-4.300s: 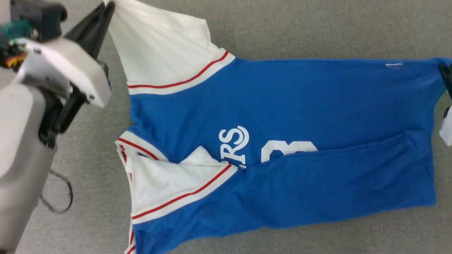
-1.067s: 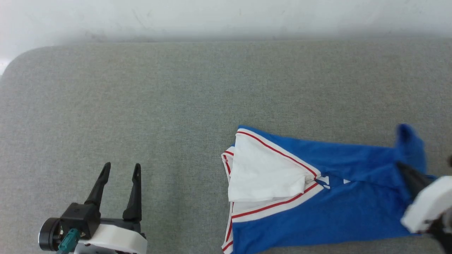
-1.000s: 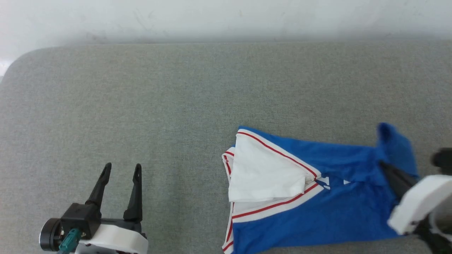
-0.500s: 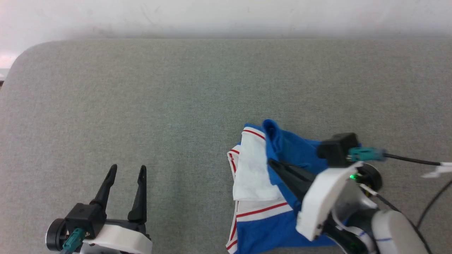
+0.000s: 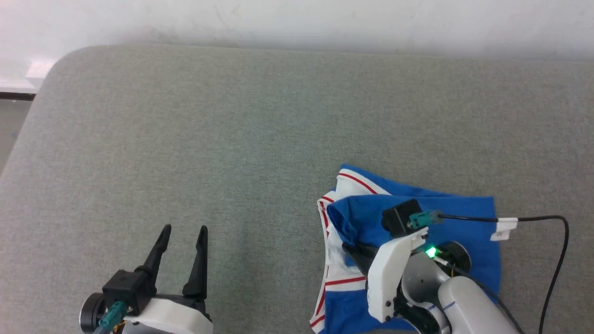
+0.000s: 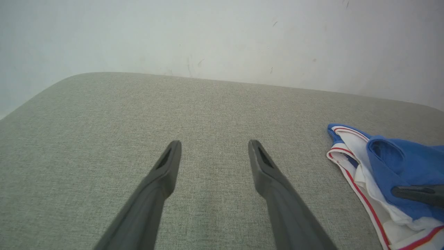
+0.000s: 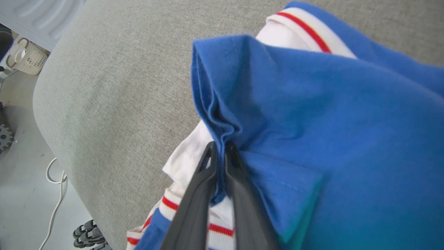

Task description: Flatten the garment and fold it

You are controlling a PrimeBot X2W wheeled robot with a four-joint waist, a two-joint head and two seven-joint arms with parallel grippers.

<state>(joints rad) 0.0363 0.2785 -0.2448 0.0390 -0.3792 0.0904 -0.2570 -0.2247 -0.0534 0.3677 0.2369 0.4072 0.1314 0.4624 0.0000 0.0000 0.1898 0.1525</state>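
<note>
The right gripper [image 7: 219,147] clamps a doubled-over edge of the bright blue, white-trimmed jersey T-shirt [image 7: 329,104]; the left gripper [image 5: 183,228], fingers spread, stands well apart.

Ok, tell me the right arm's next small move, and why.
Probably lower a little and open the right gripper. It is pinched on the blue hem of the garment, which already overlaps the white, red-striped end but stands bunched above it. Letting go there should lay the fold flat.
</note>
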